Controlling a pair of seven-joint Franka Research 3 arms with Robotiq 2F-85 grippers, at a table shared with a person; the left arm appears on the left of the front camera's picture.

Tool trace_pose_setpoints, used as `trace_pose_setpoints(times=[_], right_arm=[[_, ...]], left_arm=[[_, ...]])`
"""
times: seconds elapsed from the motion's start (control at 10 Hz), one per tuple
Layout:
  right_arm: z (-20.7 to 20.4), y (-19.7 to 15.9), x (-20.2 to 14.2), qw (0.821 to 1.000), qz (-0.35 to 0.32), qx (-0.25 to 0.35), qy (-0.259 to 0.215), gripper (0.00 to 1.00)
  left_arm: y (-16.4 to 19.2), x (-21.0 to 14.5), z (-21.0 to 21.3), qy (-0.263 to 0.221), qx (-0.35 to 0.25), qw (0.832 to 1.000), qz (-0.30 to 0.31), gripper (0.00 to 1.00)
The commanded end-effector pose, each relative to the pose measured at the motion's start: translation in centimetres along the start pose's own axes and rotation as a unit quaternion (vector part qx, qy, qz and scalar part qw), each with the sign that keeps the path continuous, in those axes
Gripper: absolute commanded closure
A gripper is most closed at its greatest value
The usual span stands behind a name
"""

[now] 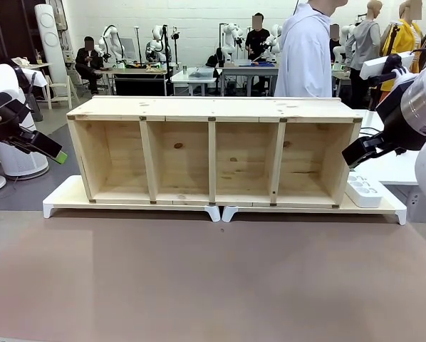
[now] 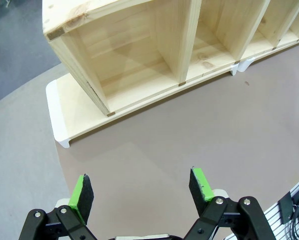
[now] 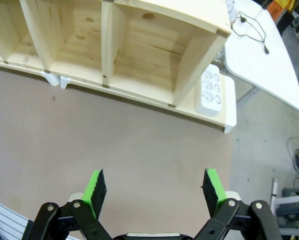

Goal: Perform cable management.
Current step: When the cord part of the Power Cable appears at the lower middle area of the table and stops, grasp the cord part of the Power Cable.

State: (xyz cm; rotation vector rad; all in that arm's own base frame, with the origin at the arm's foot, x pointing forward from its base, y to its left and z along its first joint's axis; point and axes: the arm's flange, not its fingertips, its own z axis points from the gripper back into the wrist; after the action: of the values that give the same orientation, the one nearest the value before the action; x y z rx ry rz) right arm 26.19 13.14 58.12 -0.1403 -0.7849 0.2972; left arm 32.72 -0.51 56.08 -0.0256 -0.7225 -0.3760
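Currently the thin black power cable [image 3: 259,31] lies on the white side table [image 3: 269,70], near its edge by the open pine-wood shelf [image 3: 139,45], beyond the white power strip [image 3: 211,90]. Right gripper [image 3: 154,186] is nearer, wide, empty; left gripper [image 2: 141,187] equally wide.

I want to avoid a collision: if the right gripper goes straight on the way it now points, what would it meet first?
The right gripper, open, would probably meet the bare brown tabletop first, short of the wooden shelf; depth is unclear.
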Motion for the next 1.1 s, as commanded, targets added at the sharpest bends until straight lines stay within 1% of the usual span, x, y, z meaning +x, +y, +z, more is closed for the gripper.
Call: trace_pose_setpoints(times=[0.0, 1.0], right_arm=[[-0.27, -0.17, 0.09, 1.0, -0.002, -0.001, 0.0, 0.0], [-0.27, -0.17, 0.09, 1.0, -0.002, -0.001, 0.0, 0.0]], left_arm=[[-0.05, 0.01, -0.05, 0.0, -0.001, 1.0, 0.007, 0.0], [-0.05, 0.01, -0.05, 0.0, -0.001, 1.0, 0.007, 0.0]])
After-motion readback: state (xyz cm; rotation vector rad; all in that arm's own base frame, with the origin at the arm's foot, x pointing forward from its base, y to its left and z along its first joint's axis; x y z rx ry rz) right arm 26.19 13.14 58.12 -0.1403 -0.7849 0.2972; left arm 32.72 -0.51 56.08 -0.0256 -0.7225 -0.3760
